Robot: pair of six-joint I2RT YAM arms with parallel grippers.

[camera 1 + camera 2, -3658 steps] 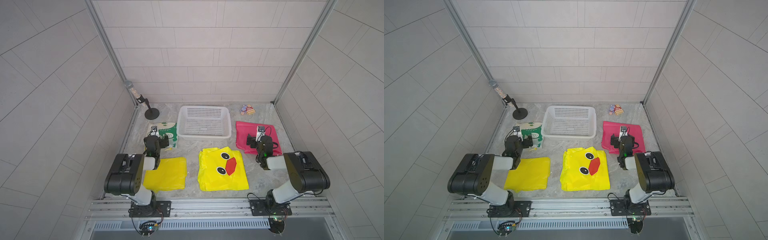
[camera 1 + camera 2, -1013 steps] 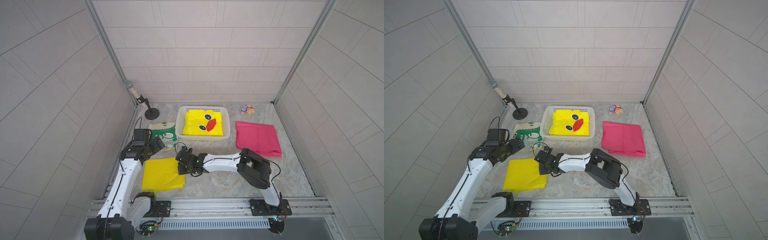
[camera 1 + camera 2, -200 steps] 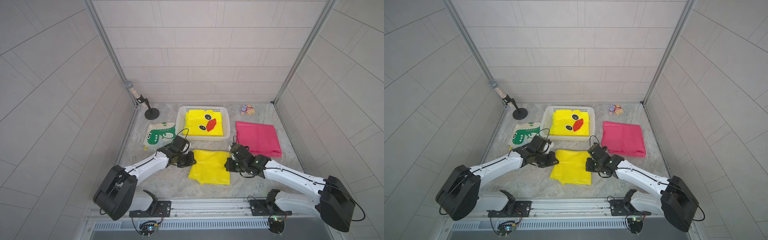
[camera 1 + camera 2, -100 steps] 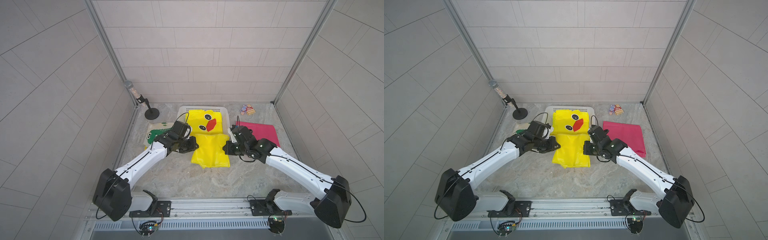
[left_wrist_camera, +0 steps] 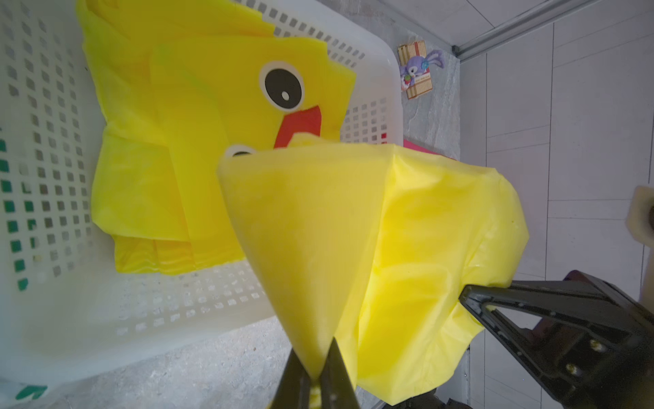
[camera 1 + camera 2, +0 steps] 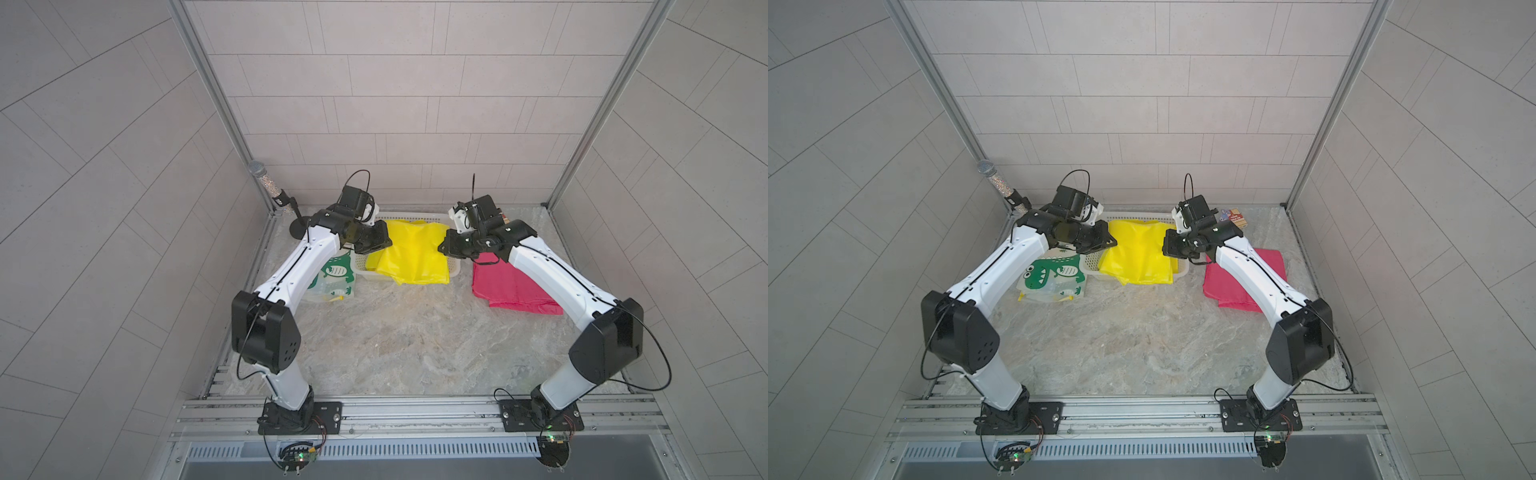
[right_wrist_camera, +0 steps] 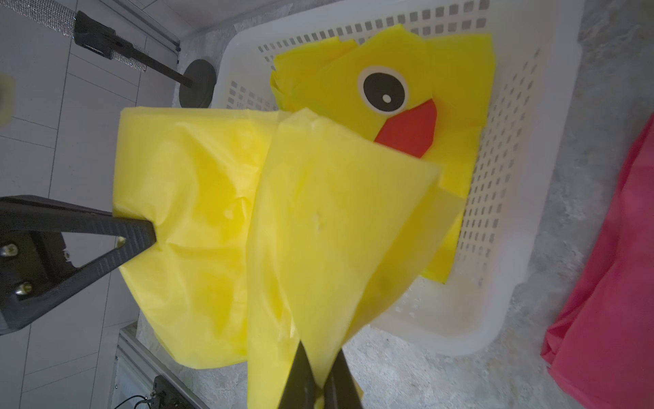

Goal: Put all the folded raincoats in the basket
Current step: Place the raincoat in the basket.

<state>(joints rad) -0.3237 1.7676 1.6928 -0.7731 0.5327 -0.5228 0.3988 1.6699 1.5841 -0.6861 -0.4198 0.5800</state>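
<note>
Two hands are clenched on one thing: the left hand (image 6: 385, 244) and the right hand (image 6: 443, 249) each pinch an upper corner of the plain yellow folded plastic raincoat (image 6: 409, 257), and both wrist views show thin film squeezed between shut black jaws. A second ago this raincoat lay flat on the mottled stone worktop (image 6: 415, 340) in front of the white perforated plastic basket (image 6: 454, 271), with the hands at its sides. Half a second ago it hung just short of the near rim. Now it has been carried further back and hangs stretched between the hands above the basket. Its loose lower part drapes over the near rim, and I cannot tell whether the hem touches the worktop. Under it, already lying in the basket, is the yellow duck-face raincoat (image 5: 198, 141), where it was five seconds ago. So the carry looks almost done, but the raincoat is not in yet; to my eye the hem has to clear the rim before the hands let go, or it will slide back out. The pink folded raincoat (image 6: 511, 286) and the dinosaur-print raincoat (image 6: 332, 278) lie on the worktop either side, untouched.
</note>
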